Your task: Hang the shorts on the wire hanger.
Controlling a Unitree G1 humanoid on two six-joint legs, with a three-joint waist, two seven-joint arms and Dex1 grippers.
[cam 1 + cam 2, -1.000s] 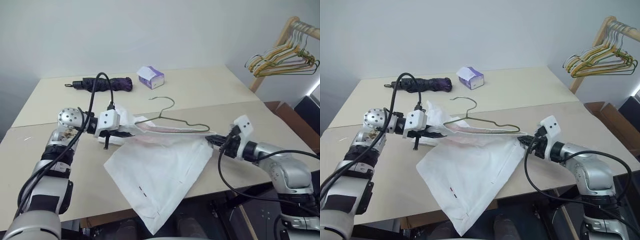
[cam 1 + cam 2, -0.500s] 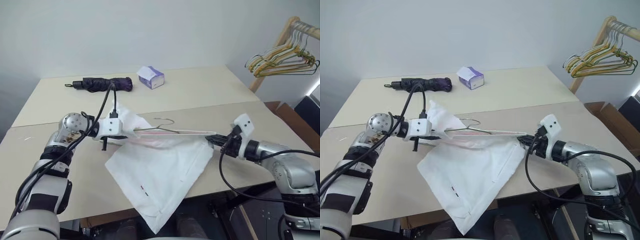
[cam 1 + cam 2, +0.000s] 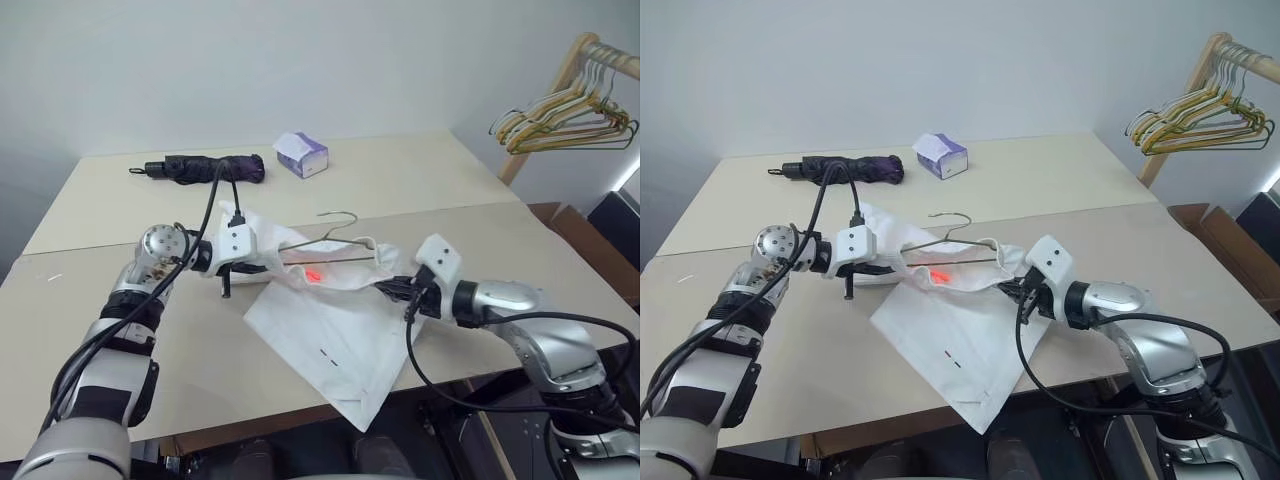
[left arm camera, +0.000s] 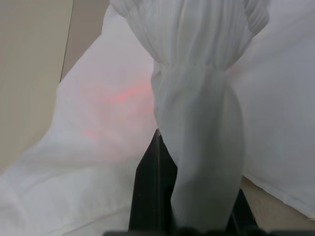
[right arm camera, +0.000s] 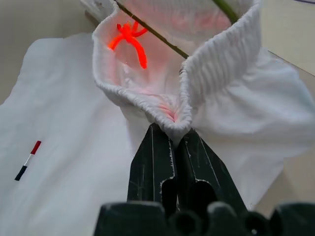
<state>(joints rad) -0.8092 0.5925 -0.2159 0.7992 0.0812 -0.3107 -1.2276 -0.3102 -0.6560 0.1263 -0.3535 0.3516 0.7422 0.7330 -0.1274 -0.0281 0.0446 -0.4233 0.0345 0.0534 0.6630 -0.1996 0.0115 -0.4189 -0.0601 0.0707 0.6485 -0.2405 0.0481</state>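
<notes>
Shorts [image 3: 330,320]: white, held up over the near table between the two grippers, the waistband stretched across and the legs draped down onto the tabletop and past its front edge.
Waistband: gathered elastic, pinched at both ends; a red glowing mark shows inside the opening, and small dark and red marks sit lower on the cloth.
Wire hanger [image 3: 335,228]: thin and dark, its hook rising above the waistband, its lower wire running inside the waistband opening.
Left gripper [image 3: 262,266]: at the left end of the waistband, fingers clamped tight on a bunched fold of cloth.
Right gripper [image 5: 170,140]: at the right end, black fingers nearly together, with a pinch of the ribbed waistband between their tips.
Table [image 3: 120,330]: pale beige, two tops set one behind the other.
Umbrella [image 3: 205,167]: folded, dark purple, lying on the far tabletop.
Tissue box [image 3: 301,154]: white and purple, just right of the umbrella, also far back.
Rack [image 3: 560,85]: wooden, at the right, carrying bunched yellow and green hangers [image 3: 565,122].
</notes>
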